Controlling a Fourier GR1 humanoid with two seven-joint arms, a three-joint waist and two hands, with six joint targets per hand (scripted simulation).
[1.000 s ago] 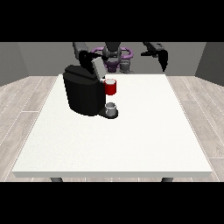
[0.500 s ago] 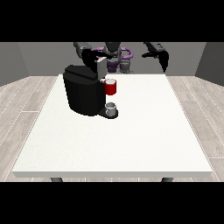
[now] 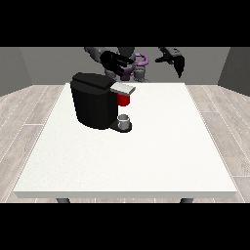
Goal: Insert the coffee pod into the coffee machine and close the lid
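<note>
Black machine: the coffee machine (image 3: pixel 95 105) stands on the white table (image 3: pixel 146 156), towards the far side and the view's left.
Lid: the grey lid (image 3: pixel 122 88) lies flat over the front of the machine, so by my judgement it looks closed.
Red thing at the machine (image 3: pixel 123 99): it sits just under the lid.
Grey thing (image 3: pixel 124 121): a small round grey thing rests on the machine's base; I cannot tell it for the pod.
Pod: it shows nowhere plainly.
Hand at the view's left (image 3: pixel 114 60): above and behind the machine, fingers spread, holding nothing.
Hand at the view's right (image 3: pixel 172 59): raised well apart from the machine; finger state cannot be told.
Progress: probably near its end, with only the withdrawal of the arms left.
</note>
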